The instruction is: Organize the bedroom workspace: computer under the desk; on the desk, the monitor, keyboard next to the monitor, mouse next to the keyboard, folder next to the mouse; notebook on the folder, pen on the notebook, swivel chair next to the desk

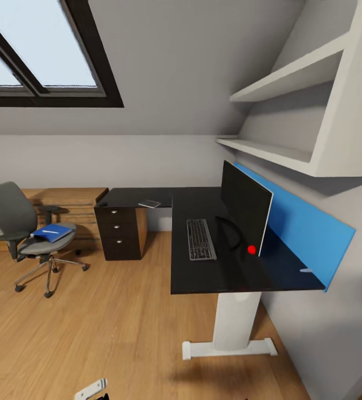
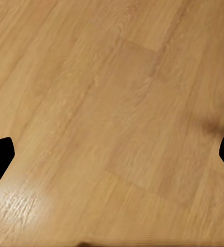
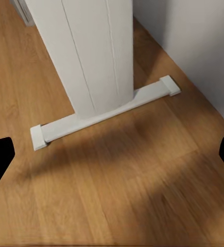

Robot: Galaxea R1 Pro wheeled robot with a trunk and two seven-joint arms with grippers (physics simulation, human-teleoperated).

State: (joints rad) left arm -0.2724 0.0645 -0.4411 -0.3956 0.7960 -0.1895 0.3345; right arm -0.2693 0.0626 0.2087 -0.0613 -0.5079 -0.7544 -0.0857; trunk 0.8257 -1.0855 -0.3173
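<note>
Two black fingertips of your left claw [image 2: 112, 157] sit at opposite edges of the left wrist view, spread wide apart over bare light wood floor [image 2: 112, 103]. Your right claw [image 3: 112, 157] is spread the same way, holding nothing, facing the white leg [image 3: 86, 51] of the long black L-shaped surface [image 1: 203, 278]. On that surface you have the wide flat black-fronted monitor [image 1: 245, 205], upright near the blue wall panel [image 1: 303, 228], with the slim dark grey keyboard [image 1: 201, 239] lying just beside its stand. A small thin dark item [image 1: 149, 204] lies on the far wing above the black drawer unit with silver knobs [image 1: 117, 232]; you cannot tell what it is. Well apart to the left, the grey padded swivel chair [image 1: 14, 222] carries the flat bright blue folder [image 1: 53, 233] on its seat, a thin white pen [image 1: 50, 230] lying on top.
</note>
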